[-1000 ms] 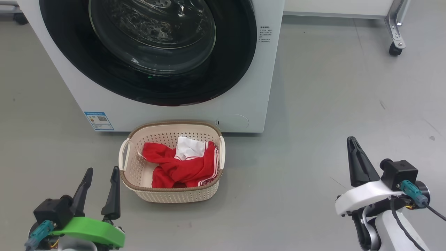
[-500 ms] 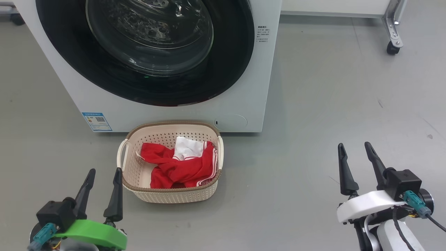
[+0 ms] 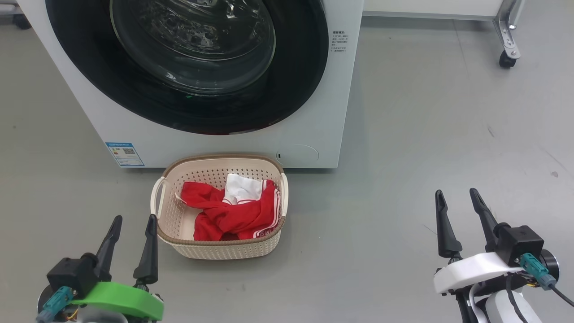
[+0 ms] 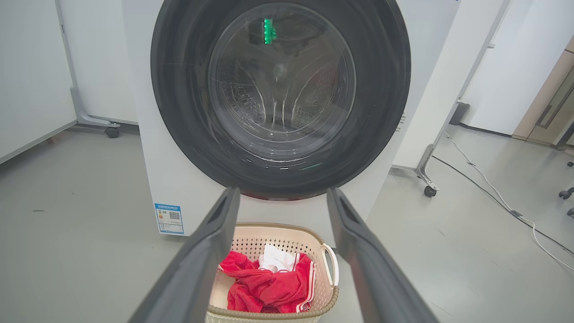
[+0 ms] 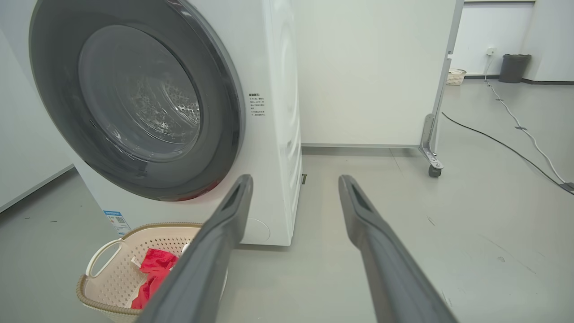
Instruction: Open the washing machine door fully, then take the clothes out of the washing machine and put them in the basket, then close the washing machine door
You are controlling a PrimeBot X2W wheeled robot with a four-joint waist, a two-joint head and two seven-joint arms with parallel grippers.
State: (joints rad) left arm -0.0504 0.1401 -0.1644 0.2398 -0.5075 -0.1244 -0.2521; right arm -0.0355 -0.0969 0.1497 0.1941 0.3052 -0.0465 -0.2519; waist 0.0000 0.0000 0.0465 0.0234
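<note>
The white washing machine [image 3: 323,112] stands ahead with its black-rimmed glass door [image 3: 188,58] shut flat against its front; the same door [image 4: 280,94] [image 5: 134,103] faces both wrist cameras. On the floor in front sits the cream basket [image 3: 222,249] [image 4: 329,264] [image 5: 101,269] holding the red and white clothes [image 3: 233,211] [image 4: 269,287] [image 5: 152,269]. My left gripper [image 3: 133,223] is open at the lower left, just left of the basket, with nothing between its fingers. Far to the right of the basket, my right gripper [image 3: 456,196] hangs open and empty over bare floor.
Grey floor lies all around. A white panel on a castor leg [image 3: 506,58] [image 5: 432,168] stands behind and right of the machine. Cables [image 5: 515,130] run along the floor at the right, with a dark bin [image 5: 513,67] far back. A blue label [image 3: 121,154] marks the machine's lower left.
The right gripper went from shut to open, with both fingers apart, and sank slightly lower in the view. The left gripper kept still.
</note>
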